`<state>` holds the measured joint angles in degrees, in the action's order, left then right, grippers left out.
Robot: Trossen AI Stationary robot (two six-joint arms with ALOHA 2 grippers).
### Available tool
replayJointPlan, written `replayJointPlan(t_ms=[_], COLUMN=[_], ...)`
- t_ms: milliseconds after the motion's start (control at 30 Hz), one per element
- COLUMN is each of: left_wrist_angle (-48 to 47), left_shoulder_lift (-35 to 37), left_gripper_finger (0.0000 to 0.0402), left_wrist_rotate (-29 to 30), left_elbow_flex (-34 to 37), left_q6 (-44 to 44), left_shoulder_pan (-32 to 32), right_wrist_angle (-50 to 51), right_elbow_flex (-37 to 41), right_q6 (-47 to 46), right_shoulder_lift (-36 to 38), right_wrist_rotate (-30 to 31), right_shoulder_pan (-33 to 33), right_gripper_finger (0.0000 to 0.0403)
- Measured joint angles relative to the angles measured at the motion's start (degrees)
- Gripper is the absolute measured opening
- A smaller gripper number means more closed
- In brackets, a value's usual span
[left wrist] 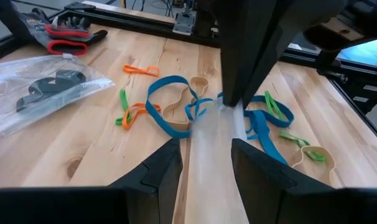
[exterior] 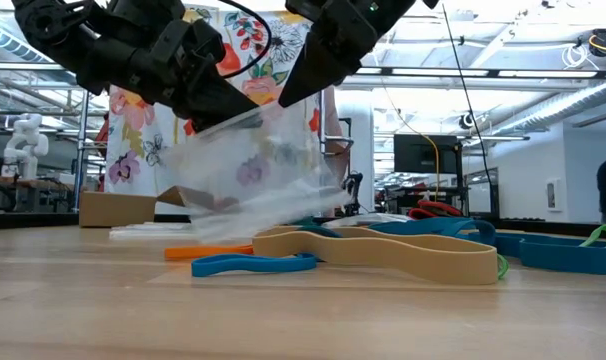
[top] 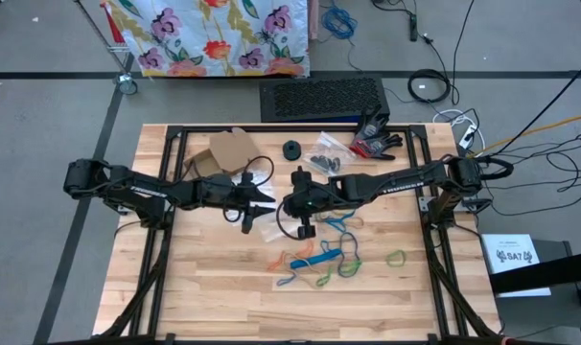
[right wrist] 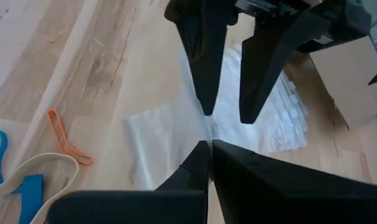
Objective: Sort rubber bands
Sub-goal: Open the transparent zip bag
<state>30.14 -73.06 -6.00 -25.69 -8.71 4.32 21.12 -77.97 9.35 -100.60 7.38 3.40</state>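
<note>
While both arms reach in toward the middle of your wooden table [top: 214, 307], they meet over a clear plastic bag [exterior: 248, 180] that hangs between them above the tabletop. Your left gripper [top: 259, 209] comes in from the left side of the high view. From its own wrist view its two dark fingers [left wrist: 163, 171] stand slightly apart with the pale strip of bag running between them, so it is not yet pinching the bag's edge. Your right gripper [top: 292, 206] comes in from the right; in its wrist view its fingertips [right wrist: 198, 158] are pressed together on the bag's film, directly facing the left gripper's two fingers.

Your rubber bands [top: 319, 257] lie loose on the table, near the front of the right gripper and slightly toward the table's near edge. You can see blue, green, orange and tan loops tangled in a cluster, with one green band [top: 396, 257] lying apart to the right. In the low view a wide tan band [exterior: 383, 255] and a blue band [exterior: 253, 264] lie flat in the foreground.

Behind the arms sit a brown cardboard box [top: 231, 149], a second bag holding dark parts [top: 326, 161], and a pair of red and black gloves [top: 375, 142].
</note>
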Motion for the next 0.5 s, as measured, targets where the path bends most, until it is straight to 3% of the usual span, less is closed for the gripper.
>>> replayJointPlan(t_ms=[500], left_wrist_angle=[1.9], left_shoulder_lift=[0.0], left_gripper_finger=[0.0144], left_wrist_rotate=[-0.3], left_elbow_flex=[0.0], left_q6=[0.0], left_shoulder_pan=[0.0], right_wrist_angle=[1.4], right_elbow_flex=[-0.1], right_q6=[-1.9], right_shoulder_lift=[0.0], right_wrist_rotate=[-0.1], right_shoulder_pan=[0.0], right_gripper_finger=[0.0])
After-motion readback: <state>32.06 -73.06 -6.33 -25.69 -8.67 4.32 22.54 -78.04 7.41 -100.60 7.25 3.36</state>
